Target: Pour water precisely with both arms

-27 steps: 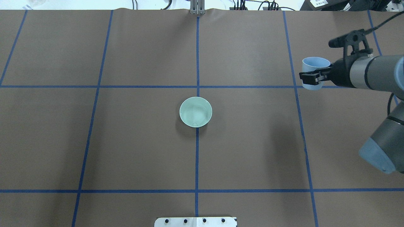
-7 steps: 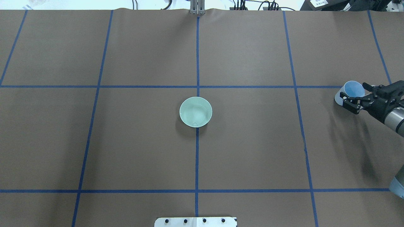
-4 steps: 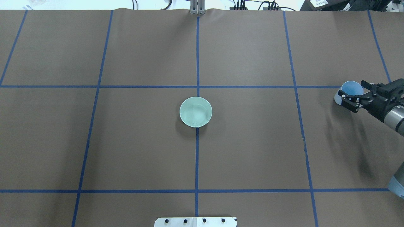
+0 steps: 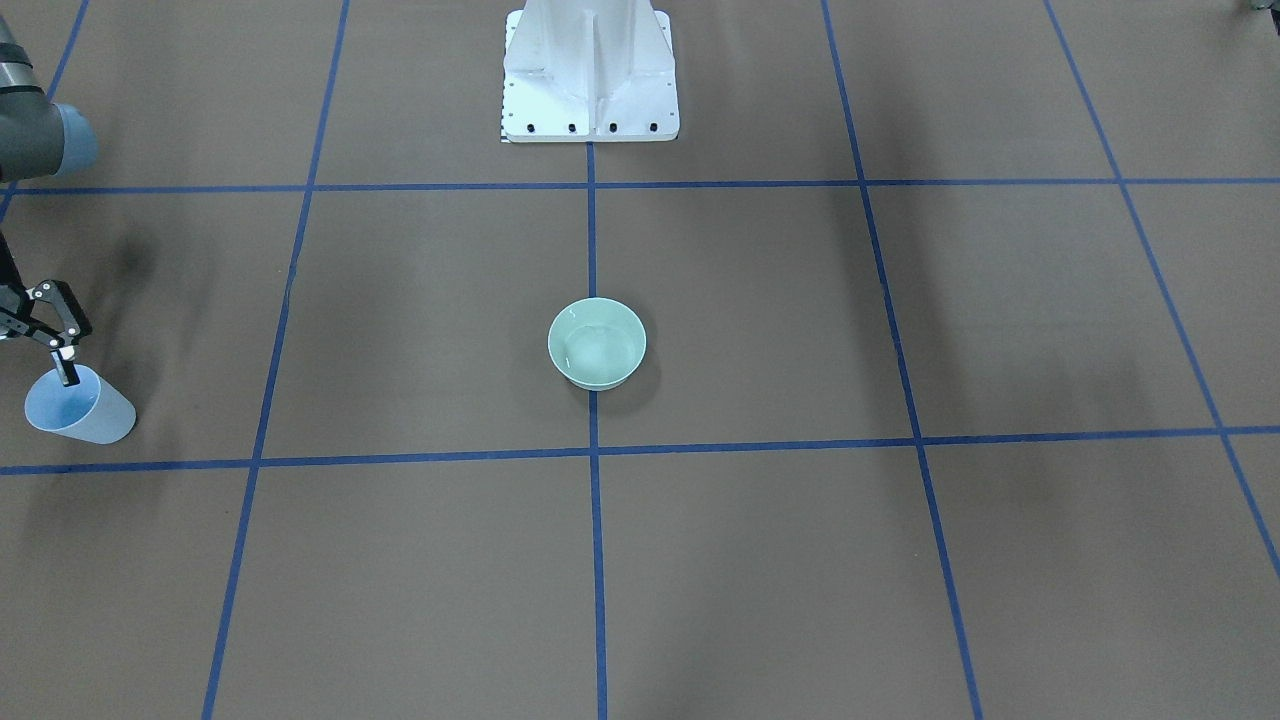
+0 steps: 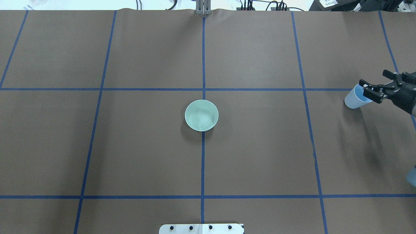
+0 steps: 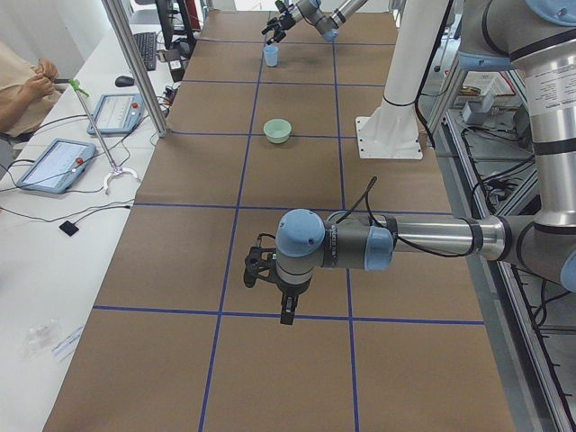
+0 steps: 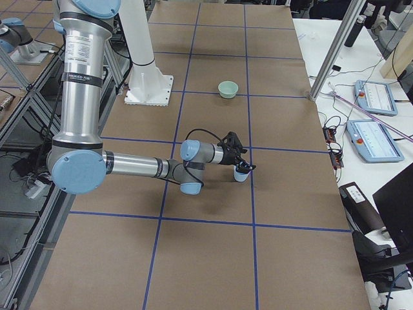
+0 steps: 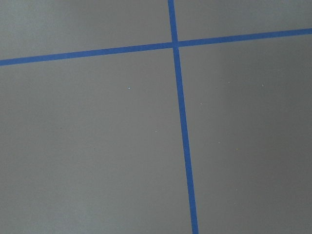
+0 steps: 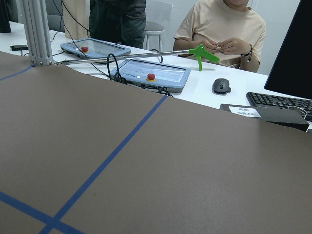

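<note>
Our left arm [image 6: 333, 245] hangs low in the side view, grip unreadable; the green bowl [image 5: 201, 115] sits mid-frame; the blue cup [image 5: 351, 100] stands upright at the right edge, just left of our nearer right gripper [image 5: 373, 83], fingers spread, holding nothing

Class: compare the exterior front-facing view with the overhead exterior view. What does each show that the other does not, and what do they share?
Only front-facing: the white pedestal's upright column. Only overhead: cables and a metal post at the far edge of the table. Both: the green bowl, the blue cup and the right arm's open end effector by it.
</note>
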